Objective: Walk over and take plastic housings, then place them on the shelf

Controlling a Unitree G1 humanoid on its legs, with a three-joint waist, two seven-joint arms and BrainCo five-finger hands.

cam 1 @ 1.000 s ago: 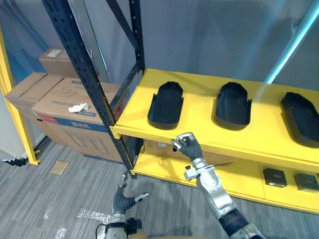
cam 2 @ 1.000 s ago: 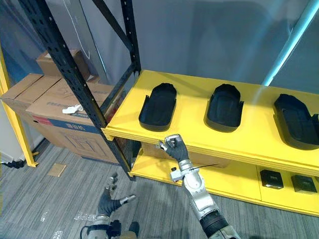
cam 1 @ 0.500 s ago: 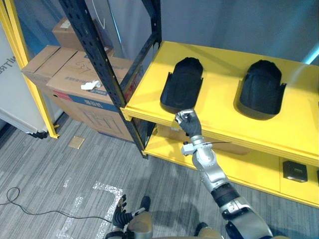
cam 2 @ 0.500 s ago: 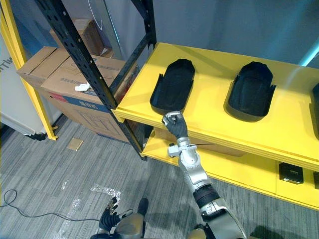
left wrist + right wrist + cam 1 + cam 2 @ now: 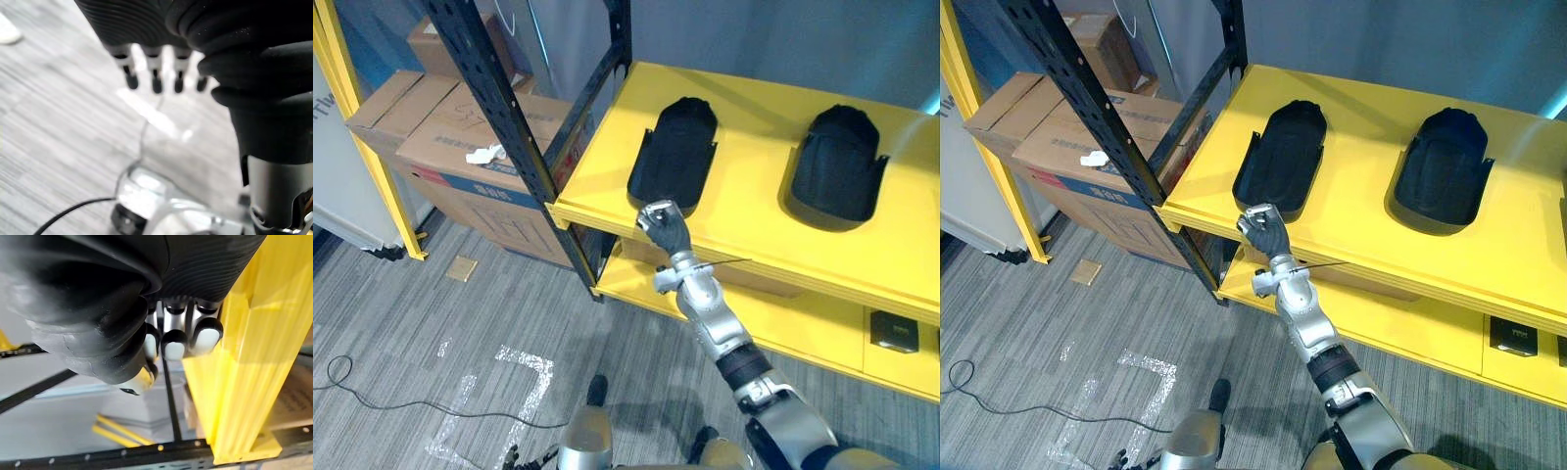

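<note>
Right robot hand point(image 5: 664, 223) clenched empty at the front edge of the shelf point(image 5: 754, 127), left robot hand point(image 5: 154, 73) relaxed — we judge the nearest plastic housing point(image 5: 674, 155) light, stiff, best gripped by its rim.

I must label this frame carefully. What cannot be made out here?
White scrap on the cardboard box: too small, eye views.
Lower shelf: back part hidden under the upper shelf, eye views.
Whether the right hand touches the upper shelf's edge: the fist covers the contact, eye views.

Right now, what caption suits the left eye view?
Right hand, curled and empty, at the edge of the yellow shelf near a black housing.
</note>
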